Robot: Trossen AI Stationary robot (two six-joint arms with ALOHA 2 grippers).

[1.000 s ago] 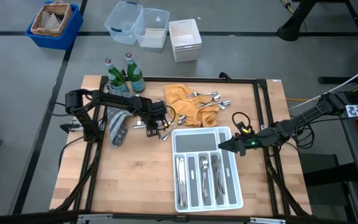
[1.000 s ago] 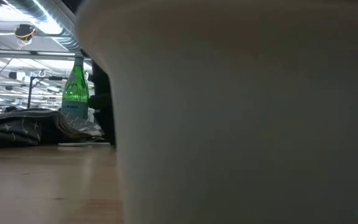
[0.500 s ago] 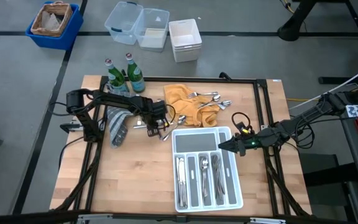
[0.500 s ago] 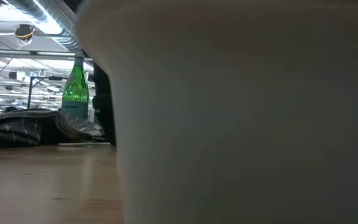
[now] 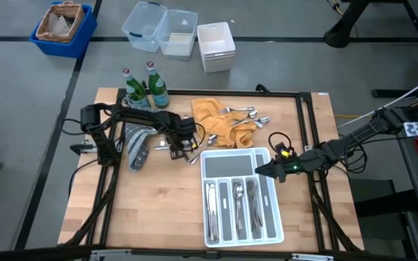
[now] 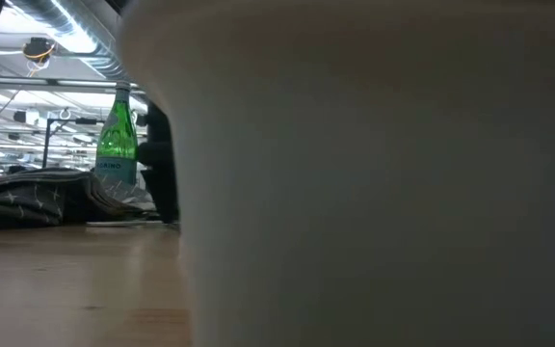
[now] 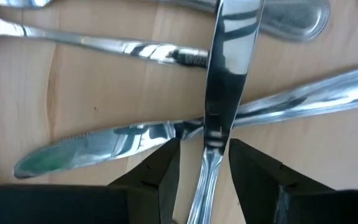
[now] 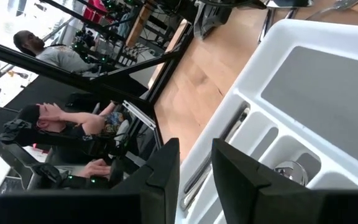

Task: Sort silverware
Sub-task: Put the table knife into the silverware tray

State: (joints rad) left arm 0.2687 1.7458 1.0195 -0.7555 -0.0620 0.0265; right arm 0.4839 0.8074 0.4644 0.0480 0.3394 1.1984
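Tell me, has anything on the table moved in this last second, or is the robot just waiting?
Almost nothing changed. The left gripper still hangs over the loose silverware beside the white tray, its fingers open either side of a handle, not yet closed on it. The right gripper stays at the tray's right edge. Tray, yellow cloth and bottles lie as before.

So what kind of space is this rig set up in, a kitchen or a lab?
Most likely a robotics lab or workshop, not a kitchen. The wooden table stands on a bare grey floor, plastic bins sit on that floor, and the right wrist view shows people seated among black-framed rigs.
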